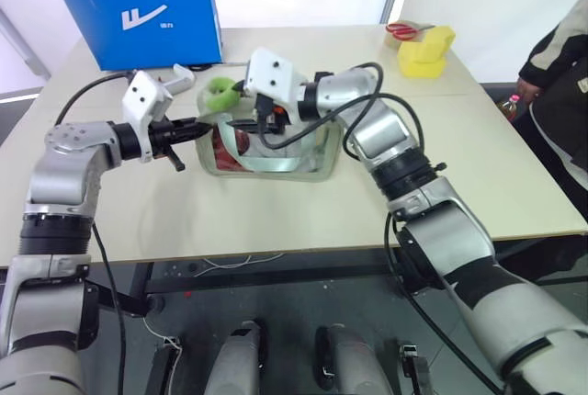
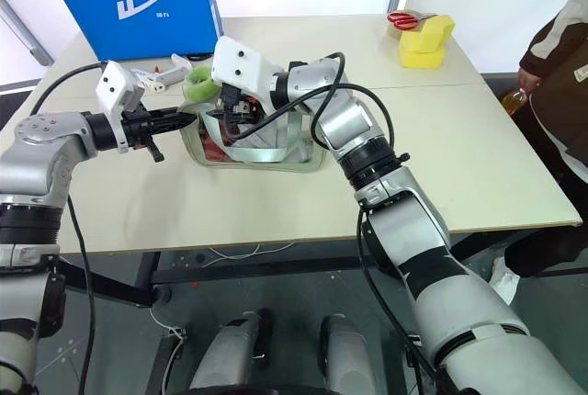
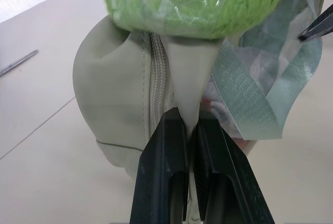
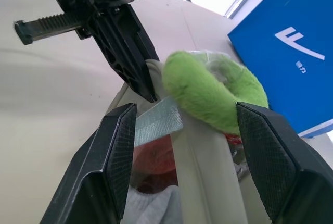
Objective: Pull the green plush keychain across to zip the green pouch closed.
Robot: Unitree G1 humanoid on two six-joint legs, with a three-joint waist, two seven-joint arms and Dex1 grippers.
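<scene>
Left pincer (image 3: 190, 130) is clamped tight on a fabric fold at the end of the green pouch (image 1: 317, 161), just below the green plush keychain (image 4: 208, 91). Right pincer (image 4: 182, 146) stands partly open, the keychain between its fingers, gripping nothing, above the counter (image 1: 276, 216)

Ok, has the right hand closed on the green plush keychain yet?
No: in the right wrist view the right hand stands open, its fingers either side of the green plush keychain with gaps showing.
</scene>
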